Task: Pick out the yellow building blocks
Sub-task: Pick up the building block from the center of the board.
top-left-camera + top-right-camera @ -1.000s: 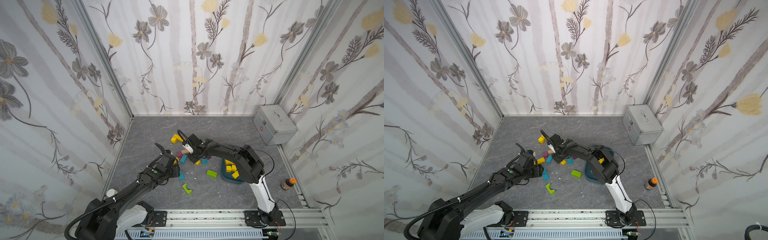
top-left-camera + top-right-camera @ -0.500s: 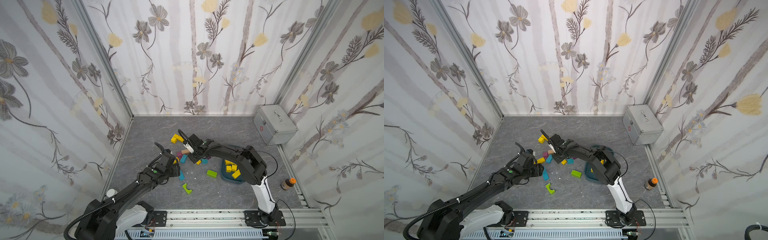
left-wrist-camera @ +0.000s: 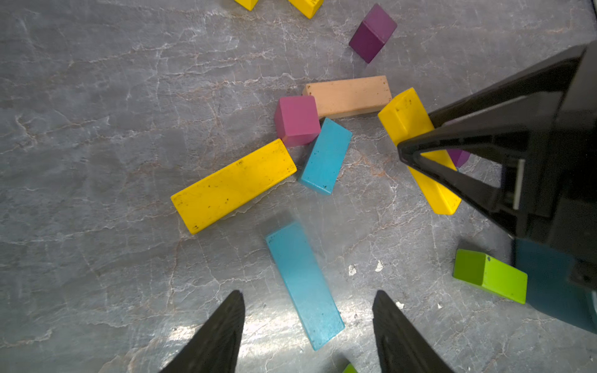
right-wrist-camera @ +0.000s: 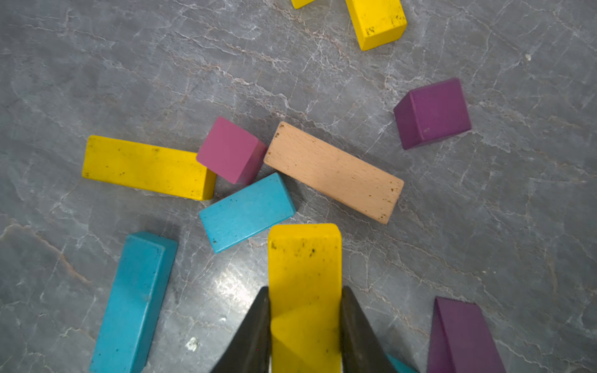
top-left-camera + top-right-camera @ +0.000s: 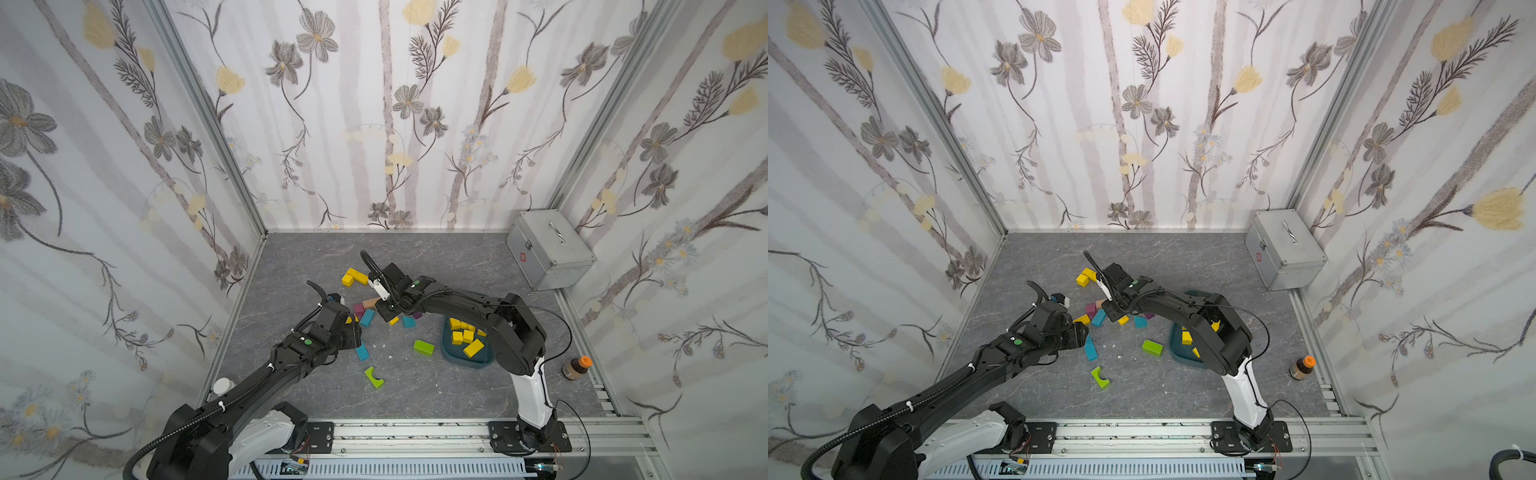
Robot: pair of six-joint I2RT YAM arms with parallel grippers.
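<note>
My right gripper [image 4: 304, 288] is shut around the middle of a yellow bar [image 4: 304, 255], low over the grey floor; in both top views it sits at the block pile [image 5: 388, 311]. A second yellow bar [image 3: 232, 185] lies flat beside a pink cube [image 3: 297, 119]. More yellow building blocks [image 5: 355, 276] lie farther back, and several [image 5: 464, 336] rest in the teal bowl [image 5: 446, 355]. My left gripper [image 3: 308, 291] hangs open over the near end of a blue bar [image 3: 303, 281], holding nothing.
Around the pile lie a peach bar [image 4: 334, 172], a short blue block [image 4: 247, 211], purple blocks [image 4: 433, 113], a green block [image 5: 423, 347] and a green arch piece [image 5: 374, 376]. A metal box [image 5: 548, 253] stands back right; a small bottle [image 5: 575, 368] stands by the right wall.
The right gripper's jaws have closed onto the yellow bar. The left arm has hardly moved and stays open.
</note>
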